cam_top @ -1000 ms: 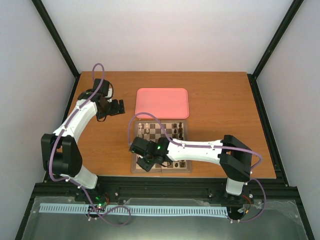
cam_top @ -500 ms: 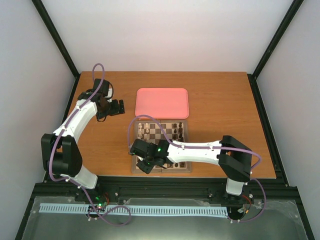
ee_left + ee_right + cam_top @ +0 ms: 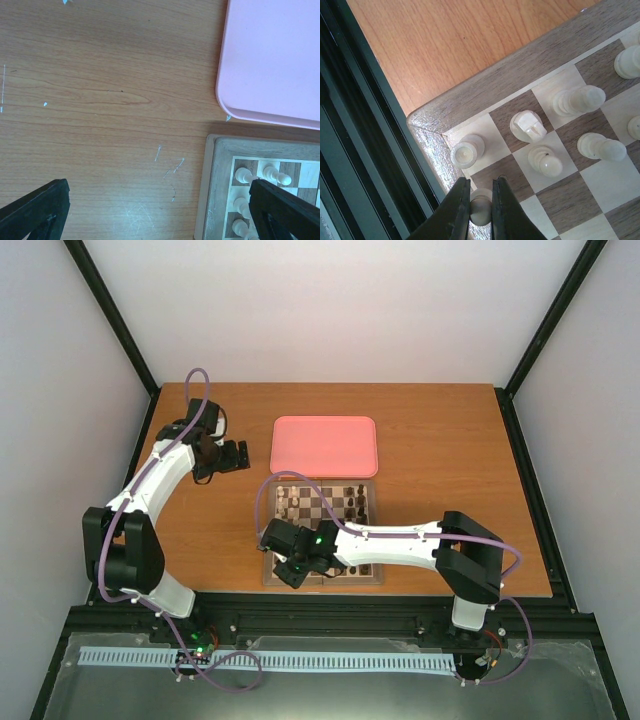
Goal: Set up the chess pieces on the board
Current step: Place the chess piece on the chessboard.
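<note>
The board lies at the table's near middle; its corner shows in the right wrist view. My right gripper is shut on a cream pawn at the board's near-left corner, over the dark square by the border. Beside it stand a cream rook, a knight, a bishop and other cream pieces. My left gripper hangs open and empty over bare table left of the board's far corner, where several cream pieces stand. Dark pieces sit on the right-hand rows.
A pink tray lies empty just behind the board; its corner shows in the left wrist view. The black frame rail runs close along the board's near edge.
My right gripper has shifted slightly toward the board's near-left corner with the pawn. The left arm has not moved.
</note>
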### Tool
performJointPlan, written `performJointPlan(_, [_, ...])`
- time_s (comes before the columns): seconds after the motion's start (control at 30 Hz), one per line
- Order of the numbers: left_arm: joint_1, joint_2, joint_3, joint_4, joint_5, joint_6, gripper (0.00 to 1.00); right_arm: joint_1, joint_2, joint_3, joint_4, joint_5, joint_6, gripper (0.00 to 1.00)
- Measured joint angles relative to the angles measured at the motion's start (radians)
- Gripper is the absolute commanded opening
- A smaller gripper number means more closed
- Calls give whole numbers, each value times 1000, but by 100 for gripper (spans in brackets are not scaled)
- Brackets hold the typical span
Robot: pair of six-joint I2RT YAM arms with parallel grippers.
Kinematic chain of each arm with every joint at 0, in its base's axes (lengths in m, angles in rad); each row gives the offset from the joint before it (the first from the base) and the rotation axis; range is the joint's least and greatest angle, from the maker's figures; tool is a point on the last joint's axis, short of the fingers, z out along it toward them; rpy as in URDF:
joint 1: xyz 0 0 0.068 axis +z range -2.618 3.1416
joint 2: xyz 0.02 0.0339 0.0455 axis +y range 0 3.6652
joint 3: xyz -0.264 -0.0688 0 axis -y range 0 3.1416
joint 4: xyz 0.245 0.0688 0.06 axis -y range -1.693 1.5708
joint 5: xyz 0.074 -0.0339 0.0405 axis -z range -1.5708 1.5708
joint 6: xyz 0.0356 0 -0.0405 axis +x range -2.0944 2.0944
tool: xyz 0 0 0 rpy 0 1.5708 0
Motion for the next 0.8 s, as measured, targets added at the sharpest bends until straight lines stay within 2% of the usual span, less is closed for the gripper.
performJointPlan(0.33, [0,0,-1,0,0,0,100,0,9,-2,9,3,0,12])
performJointPlan(0.57, [0,0,-2,0,0,0,100,0,21,-5,11,6,-1,23])
performJointPlan(0.8, [0,0,-2,0,0,0,100,0,21,-6,11,17,0,26])
